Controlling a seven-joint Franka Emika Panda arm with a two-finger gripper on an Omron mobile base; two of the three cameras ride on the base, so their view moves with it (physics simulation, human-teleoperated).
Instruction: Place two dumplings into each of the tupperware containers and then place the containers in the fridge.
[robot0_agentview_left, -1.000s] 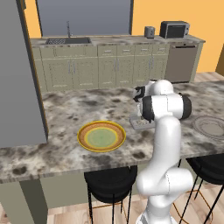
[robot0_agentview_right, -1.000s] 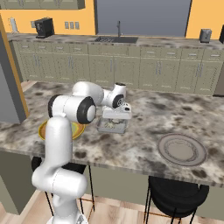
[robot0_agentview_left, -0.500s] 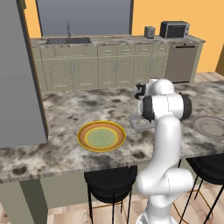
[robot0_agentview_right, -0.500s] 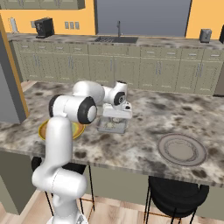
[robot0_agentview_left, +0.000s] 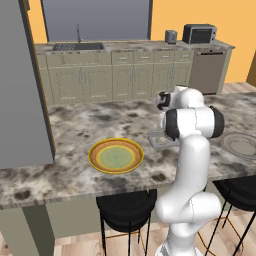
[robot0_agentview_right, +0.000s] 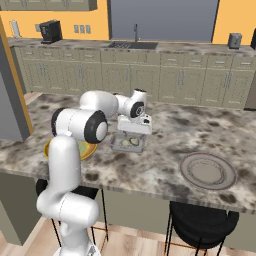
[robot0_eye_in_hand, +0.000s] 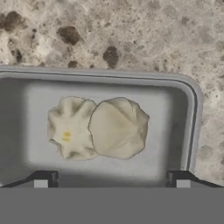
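We hover our gripper (robot0_eye_in_hand: 111, 183) over a container (robot0_eye_in_hand: 192, 113) on the tabletop (robot0_agentview_right: 165, 130), jaws spread wide and empty. Two dumplings (robot0_eye_in_hand: 98, 127) lie touching inside it, just beyond the fingertips (robot0_eye_in_hand: 41, 180), so this box looks filled and ready for the fridge.

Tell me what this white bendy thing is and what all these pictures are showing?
The white bendy thing is a robot arm in a pretend kitchen. Two pictures come from cameras behind it, one on each side. The third comes from a camera on its hand, looking straight down.

Its gripper, the pinching part, is open and holds nothing. It hangs over a grey box on the speckled counter. Inside the box lie two dumplings, side by side and touching.

Also on the counter are a yellow plate and a grey plate.
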